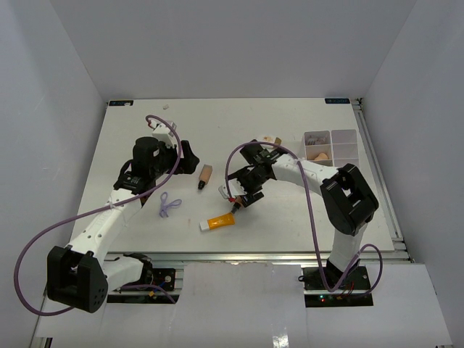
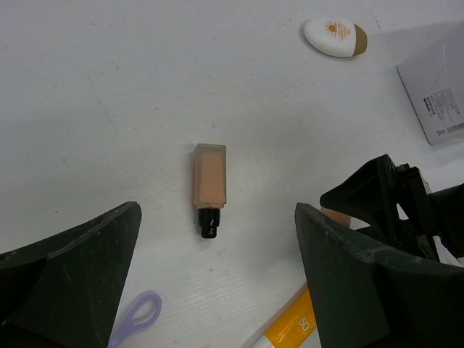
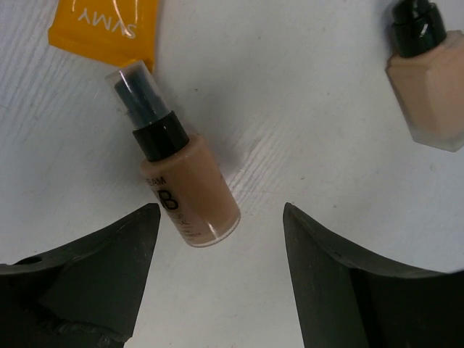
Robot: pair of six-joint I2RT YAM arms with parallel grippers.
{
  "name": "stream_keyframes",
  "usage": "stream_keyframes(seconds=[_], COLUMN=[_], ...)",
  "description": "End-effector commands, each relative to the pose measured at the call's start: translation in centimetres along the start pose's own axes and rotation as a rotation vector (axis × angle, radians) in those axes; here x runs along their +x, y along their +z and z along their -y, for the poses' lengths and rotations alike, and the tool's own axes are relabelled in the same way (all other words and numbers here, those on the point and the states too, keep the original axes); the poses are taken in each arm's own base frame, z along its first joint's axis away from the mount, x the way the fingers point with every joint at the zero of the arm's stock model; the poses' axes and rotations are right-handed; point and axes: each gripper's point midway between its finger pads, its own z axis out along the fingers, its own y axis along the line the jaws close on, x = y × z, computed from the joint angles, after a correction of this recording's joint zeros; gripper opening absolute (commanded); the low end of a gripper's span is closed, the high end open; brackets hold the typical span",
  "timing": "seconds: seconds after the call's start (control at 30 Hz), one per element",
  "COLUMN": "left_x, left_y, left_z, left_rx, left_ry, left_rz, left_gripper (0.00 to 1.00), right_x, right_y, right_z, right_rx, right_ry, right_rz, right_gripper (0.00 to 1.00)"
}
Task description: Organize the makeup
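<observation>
A square beige bottle with a black cap [image 2: 209, 185] lies on the table ahead of my open, empty left gripper [image 2: 217, 290]; it also shows from above [image 1: 205, 175]. A round brown bottle with a black pump [image 3: 181, 181] lies with its base between the fingers of my open right gripper [image 3: 221, 275], nearer the left finger and not gripped. The orange tube [image 1: 220, 221] lies near the front, and its end shows beside the pump [image 3: 105, 29]. The purple loop [image 1: 168, 205] lies left of it. The white oval compact [image 2: 335, 38] lies further back.
The white compartment tray [image 1: 348, 133] stands at the back right and holds a beige sponge [image 1: 319, 154] and pink-printed pieces [image 1: 315, 139]. The tray's grey-white side stands near the compact. My two grippers [image 1: 190, 158] [image 1: 243, 197] are close together mid-table.
</observation>
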Motion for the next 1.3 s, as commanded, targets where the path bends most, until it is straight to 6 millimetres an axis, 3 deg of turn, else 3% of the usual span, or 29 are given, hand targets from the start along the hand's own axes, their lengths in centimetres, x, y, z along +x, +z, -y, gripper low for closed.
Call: stream_keyframes(seconds=[0.0,0.43,0.67,0.93,1.13,1.27], left_x=[-1.2,-0.9,-0.9,-0.9,-0.7,-0.7], left_y=[-0.7,-0.6,-0.6,-0.5,-0.4,-0.4], left_z=[0.4,0.6,0.6,0.5,0.5,0.6], left_rx=[0.02,0.033,0.036,0.036,0.036,0.04], left_ry=[-0.009,-0.009,-0.006,-0.005,-0.004,-0.004], left_rz=[0.051,0.04,0.039,0.038,0.033,0.032], left_gripper=[0.98,0.98,0.98,0.98,0.98,0.98], right_x=[-0.4,-1.0,0.5,1.0,-0.4,-1.6], right_y=[0.1,2.0,2.8,2.6,1.0,-1.9], right_z=[-0.7,-2.7,-3.0,-3.3,-2.1,-1.0], right_rx=[-0.058,-0.154,-0.181,-0.183,-0.087,0.009], right_ry=[-0.047,-0.13,-0.134,-0.127,-0.01,0.138], right_rz=[0.006,-0.09,-0.198,-0.235,-0.19,-0.092], right_gripper=[0.75,0.69,0.51,0.36,0.24,0.19])
